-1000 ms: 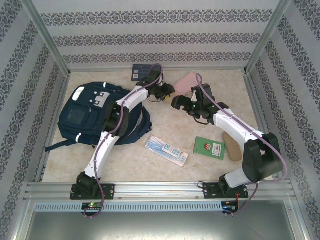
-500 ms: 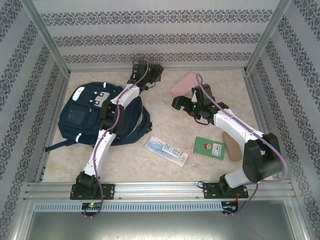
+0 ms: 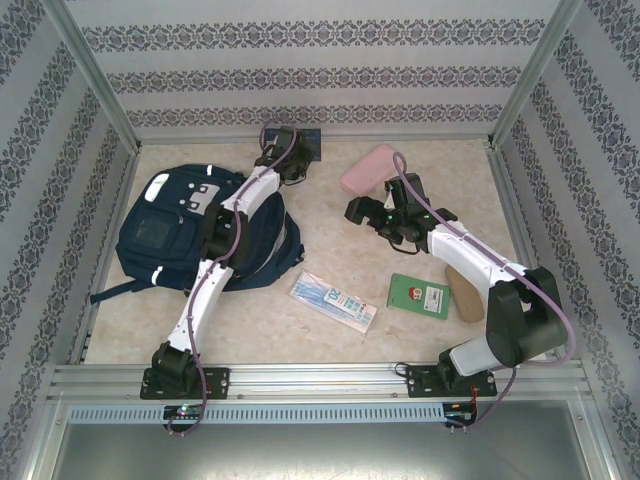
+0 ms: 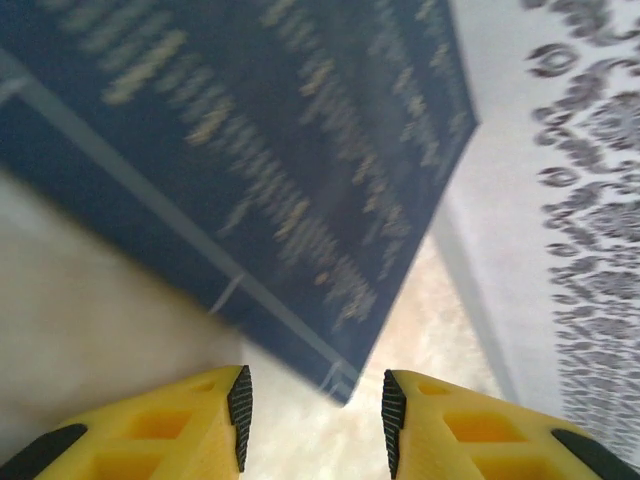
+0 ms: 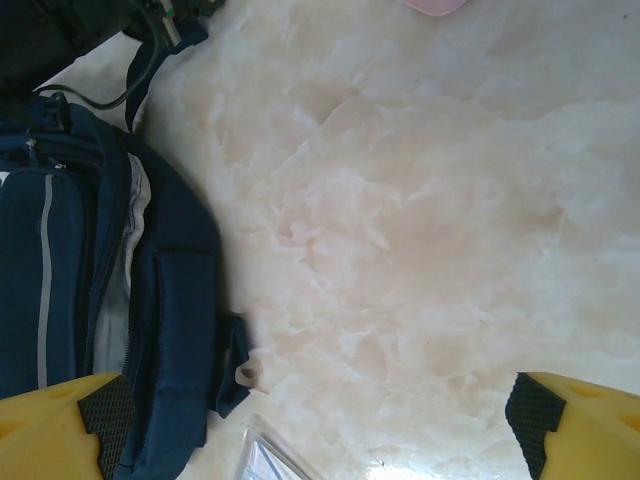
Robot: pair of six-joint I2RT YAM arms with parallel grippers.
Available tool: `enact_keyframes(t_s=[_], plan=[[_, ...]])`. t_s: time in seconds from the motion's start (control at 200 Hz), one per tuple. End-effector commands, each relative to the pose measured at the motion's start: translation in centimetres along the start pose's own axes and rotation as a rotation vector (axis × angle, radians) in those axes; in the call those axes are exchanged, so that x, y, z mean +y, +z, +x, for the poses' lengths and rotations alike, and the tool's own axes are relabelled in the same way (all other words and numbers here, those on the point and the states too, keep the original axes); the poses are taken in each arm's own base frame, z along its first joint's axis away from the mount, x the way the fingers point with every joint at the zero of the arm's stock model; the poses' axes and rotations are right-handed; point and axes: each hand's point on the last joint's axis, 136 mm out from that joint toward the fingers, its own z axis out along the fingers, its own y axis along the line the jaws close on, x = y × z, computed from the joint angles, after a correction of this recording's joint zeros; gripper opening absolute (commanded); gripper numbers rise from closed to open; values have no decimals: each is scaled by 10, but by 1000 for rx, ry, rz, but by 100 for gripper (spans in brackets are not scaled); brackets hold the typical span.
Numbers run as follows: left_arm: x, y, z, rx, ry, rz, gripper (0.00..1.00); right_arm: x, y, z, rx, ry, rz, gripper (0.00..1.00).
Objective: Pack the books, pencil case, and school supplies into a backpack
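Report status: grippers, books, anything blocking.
Left gripper open, empty, facing dark blue book at back wall. Right gripper open, empty. Pencil case, packet, green book outside backpack. No obstruction seen.

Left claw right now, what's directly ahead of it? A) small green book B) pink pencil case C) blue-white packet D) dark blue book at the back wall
D: the left wrist view has the dark blue book just ahead of the open left claw, nothing gripped yet.

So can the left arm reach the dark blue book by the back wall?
Probably yes: the left tool is right at the dark blue book, jaws apart, nothing in the way. It leans against the wall, so gripping may be awkward.
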Motion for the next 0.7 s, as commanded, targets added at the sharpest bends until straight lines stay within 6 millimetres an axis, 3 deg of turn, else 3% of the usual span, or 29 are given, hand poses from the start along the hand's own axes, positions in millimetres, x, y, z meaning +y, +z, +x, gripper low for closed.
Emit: enact_keyframes(t_s=[0.0,0.125,0.345,0.46,0.62,0.694], plan=[[81,-27,22,94,27,-349,42,5,-2,-1,-17,0,-9,98],[76,-39,25,115,88,-310,43,10,1,-1,-15,-13,-24,98],[8,-59,23,151,215,-93,46,20,14,-7,3,-74,-37,98],[-23,-82,17,140,299,-25,48,30,26,-22,-12,-93,-43,98],[-38,-118,0,113,354,-6,50,52,59,-53,-45,-79,-107,98],[-39,-138,-8,103,368,-10,50,66,80,-68,-36,-60,-161,82]])
